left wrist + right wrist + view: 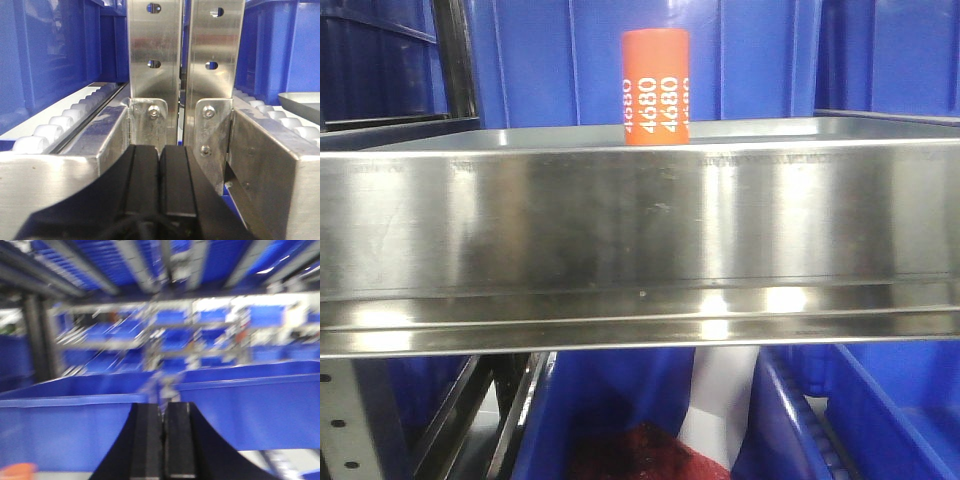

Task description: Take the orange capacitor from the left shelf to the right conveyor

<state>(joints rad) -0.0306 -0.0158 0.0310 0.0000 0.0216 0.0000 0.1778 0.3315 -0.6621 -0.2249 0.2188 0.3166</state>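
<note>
Orange cap [656, 86] stands upright on shelf [470, 140], on the far side of the tall front lip [770, 210], about mid-view. Only its upper part shows above the lip. Blue bins [550, 60] sit behind it, more below. Nothing touches it. Roller conveyor in the L wrist view.

L gripper [159, 150]: pads pressed together, nothing between. It faces two steel uprights [154, 50] w/ roller tracks [55, 130] either side; cap isn't in that view. R gripper [163, 407]: likewise clenched on nothing. That view is badly blurred, w/ blue bins ahead. An orange smear [15, 471] at the bottom left corner may be the cap, can't tell.

Step in hand, as I judge it: reach & grasp, reach already under way. To do it well:
- Open the jaws wide before closing in. Clenched fingers would just knock the cap over.
- Come in over the lip from above, not thru the front. The lip hides the base, so a low approach prob. hits steel.
- Put one finger each side, centred on the cap's axis, & grip the upper half.
- Cap looks tall, narrow & smooth, so an off-centre nudge likely tips it & it'd roll on the slick tray. Close slowly.
- Lift straight up till the base clears the lip, only then swing right to the conveyor. Keep it upright for set-down.
- The lip is mirror-like, so don't judge depth by its reflections.
</note>
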